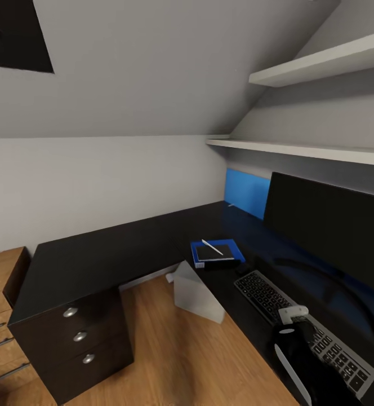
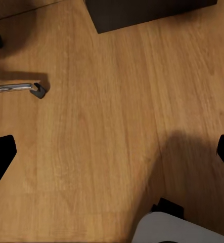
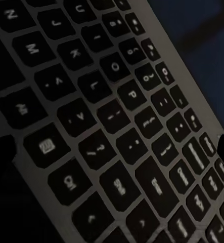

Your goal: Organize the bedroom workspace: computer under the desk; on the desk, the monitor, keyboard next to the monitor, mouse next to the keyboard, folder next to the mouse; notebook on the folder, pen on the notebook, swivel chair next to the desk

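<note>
Black desk (image 1: 97,259): keyboard (image 1: 299,316) by front edge, before monitor (image 1: 333,225). My right gripper (image 3: 112,152) just above keys, spread wide. Left gripper (image 2: 112,152) wide over floor (image 2: 106,126).

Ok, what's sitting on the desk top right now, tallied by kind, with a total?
Monitor: 1
Keyboard: 1
Mouse: 1, a small dark shape between folder and keyboard
Folder: 1, blue
Notebook: 1, on the folder
Pen: 1, on the notebook
Total: 6
</note>
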`<state>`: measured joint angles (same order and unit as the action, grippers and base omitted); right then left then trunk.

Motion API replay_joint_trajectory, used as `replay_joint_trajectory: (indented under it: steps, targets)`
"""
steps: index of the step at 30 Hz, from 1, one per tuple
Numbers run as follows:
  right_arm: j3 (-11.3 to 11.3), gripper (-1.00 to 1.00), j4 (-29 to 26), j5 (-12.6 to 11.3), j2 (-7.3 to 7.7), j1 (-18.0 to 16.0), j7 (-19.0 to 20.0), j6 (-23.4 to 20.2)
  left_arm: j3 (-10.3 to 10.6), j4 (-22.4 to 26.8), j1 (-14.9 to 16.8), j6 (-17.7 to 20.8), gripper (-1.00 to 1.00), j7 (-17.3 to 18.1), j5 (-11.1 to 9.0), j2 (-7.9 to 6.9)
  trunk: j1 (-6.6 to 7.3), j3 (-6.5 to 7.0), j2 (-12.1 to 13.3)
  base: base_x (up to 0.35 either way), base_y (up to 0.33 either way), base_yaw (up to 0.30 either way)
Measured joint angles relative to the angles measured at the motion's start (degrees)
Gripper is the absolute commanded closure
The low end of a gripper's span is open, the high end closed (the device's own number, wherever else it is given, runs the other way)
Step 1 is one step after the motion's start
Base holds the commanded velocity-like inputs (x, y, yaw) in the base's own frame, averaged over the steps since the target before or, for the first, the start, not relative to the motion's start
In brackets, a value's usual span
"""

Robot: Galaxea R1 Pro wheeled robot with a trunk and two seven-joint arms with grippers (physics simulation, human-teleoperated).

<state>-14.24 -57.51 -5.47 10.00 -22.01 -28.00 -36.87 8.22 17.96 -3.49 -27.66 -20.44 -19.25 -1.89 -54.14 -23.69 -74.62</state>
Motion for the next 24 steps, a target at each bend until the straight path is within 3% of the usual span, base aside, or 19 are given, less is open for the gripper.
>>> replay_joint_trajectory:
  steps: [17, 24]
  targets:
    - [0.2, -1.00, -0.2, -0.1, -0.37, 0.0, -0.2, 0.6, -0.2, 0.0, 0.0, 0.1, -1.00, 0.0, -0.1, 0.00, 0.02, 0.00, 0.0, -0.044, 0.142, 0.000]
    - [0.3, -1.00, -0.4, -0.2, -0.40, 0.0, -0.2, 1.1, -0.3, 0.0, 0.0, 0.1, -1.00, 0.1, -0.1, 0.00, 0.02, 0.00, 0.0, -0.017, 0.038, 0.000]
